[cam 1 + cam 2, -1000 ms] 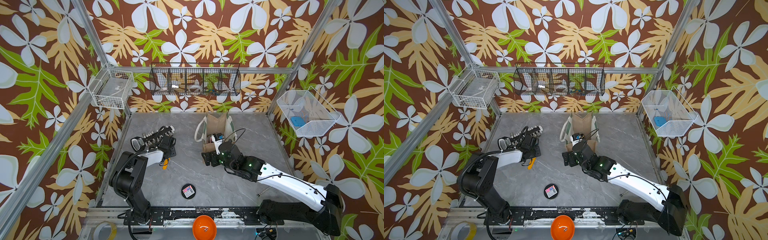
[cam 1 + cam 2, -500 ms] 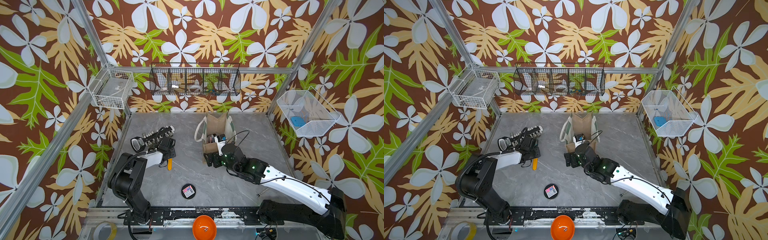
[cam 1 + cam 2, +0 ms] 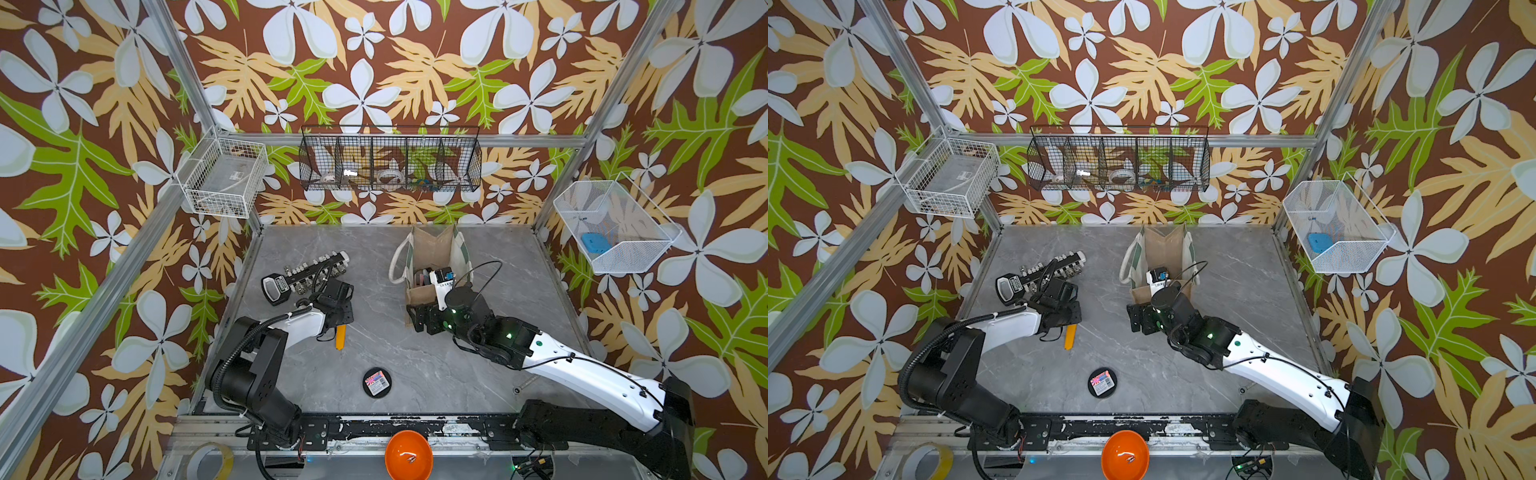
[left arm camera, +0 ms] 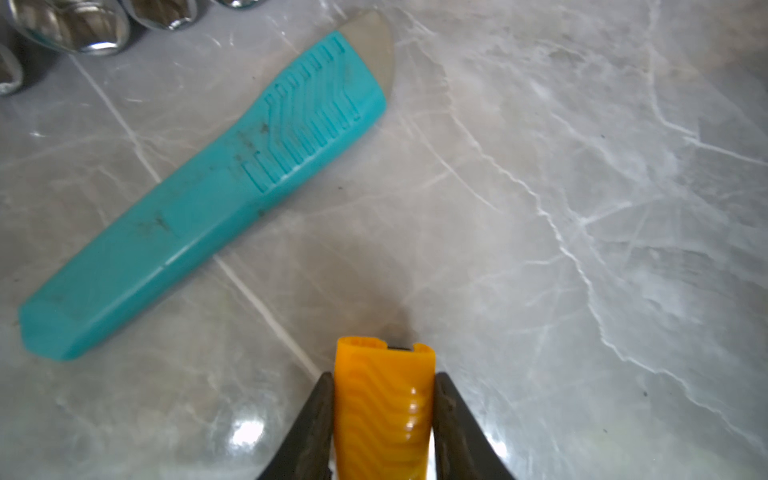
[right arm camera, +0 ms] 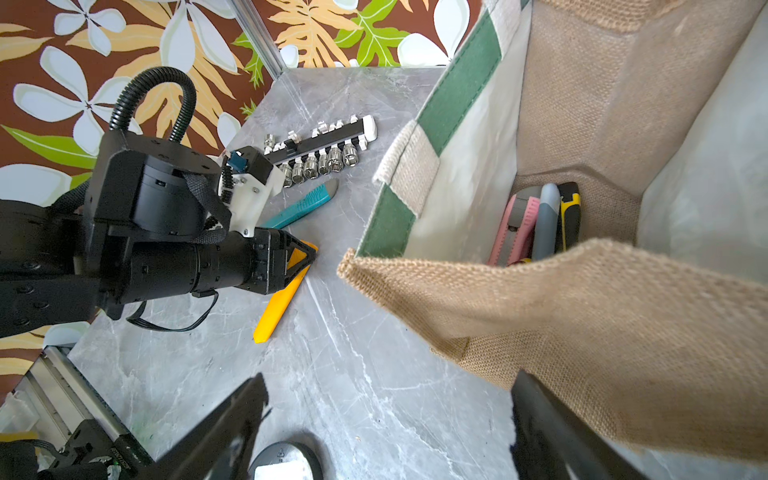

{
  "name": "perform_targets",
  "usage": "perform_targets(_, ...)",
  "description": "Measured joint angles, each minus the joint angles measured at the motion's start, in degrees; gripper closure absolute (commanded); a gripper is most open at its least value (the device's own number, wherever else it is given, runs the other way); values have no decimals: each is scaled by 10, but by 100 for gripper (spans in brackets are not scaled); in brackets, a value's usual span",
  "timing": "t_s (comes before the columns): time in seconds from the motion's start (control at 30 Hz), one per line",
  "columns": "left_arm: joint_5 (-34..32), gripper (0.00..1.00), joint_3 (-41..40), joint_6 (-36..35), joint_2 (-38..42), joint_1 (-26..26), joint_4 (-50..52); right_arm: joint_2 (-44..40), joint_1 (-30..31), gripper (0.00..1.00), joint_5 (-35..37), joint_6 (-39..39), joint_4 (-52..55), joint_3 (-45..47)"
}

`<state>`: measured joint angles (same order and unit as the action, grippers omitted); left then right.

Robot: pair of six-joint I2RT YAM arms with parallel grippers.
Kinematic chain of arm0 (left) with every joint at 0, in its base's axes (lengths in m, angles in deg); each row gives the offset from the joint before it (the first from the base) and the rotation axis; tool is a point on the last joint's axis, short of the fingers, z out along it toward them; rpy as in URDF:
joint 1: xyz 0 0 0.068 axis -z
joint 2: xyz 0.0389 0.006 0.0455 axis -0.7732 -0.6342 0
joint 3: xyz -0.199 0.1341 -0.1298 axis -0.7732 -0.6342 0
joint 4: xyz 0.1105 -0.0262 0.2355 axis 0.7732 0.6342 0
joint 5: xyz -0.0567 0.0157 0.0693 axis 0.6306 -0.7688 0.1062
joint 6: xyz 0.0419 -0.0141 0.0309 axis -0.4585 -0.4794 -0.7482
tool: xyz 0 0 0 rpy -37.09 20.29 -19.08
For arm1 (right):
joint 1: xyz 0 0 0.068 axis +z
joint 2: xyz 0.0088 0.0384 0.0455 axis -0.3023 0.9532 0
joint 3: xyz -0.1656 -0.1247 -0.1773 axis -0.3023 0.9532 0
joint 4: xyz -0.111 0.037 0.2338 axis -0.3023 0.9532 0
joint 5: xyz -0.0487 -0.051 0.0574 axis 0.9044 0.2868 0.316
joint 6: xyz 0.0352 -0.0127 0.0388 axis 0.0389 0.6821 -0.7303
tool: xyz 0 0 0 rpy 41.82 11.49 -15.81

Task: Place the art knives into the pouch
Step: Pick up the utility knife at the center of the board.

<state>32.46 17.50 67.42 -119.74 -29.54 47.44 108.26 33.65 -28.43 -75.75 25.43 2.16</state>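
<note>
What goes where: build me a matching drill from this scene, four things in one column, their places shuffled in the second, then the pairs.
1. yellow knife
2. teal knife
3. pink knife
4. round black tin

A. inside the pouch
B. alone on the table
C. clamped in the left gripper
D. flat on the table beside the socket rail

Pairs: 1-C, 2-D, 3-A, 4-B.

Orange art knife (image 3: 340,337), wavy ribs along its handle, is low over the grey table (image 3: 415,365). One end is pinched in the left gripper (image 5: 309,253), the other points toward the near edge. Well off to its right stands the pouch (image 3: 432,249): tan burlap, green-and-white sides, upright, mouth gaping open near the back.
</note>
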Motion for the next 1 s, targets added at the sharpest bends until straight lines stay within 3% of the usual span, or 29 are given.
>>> perform_targets(0.5,15,72,45,6,25,28,30,-22,0,8,16,13,-3,29)
perform_targets(1.0,43,73,63,19,102,50,58,-58,0,8,32,3,-7,51)
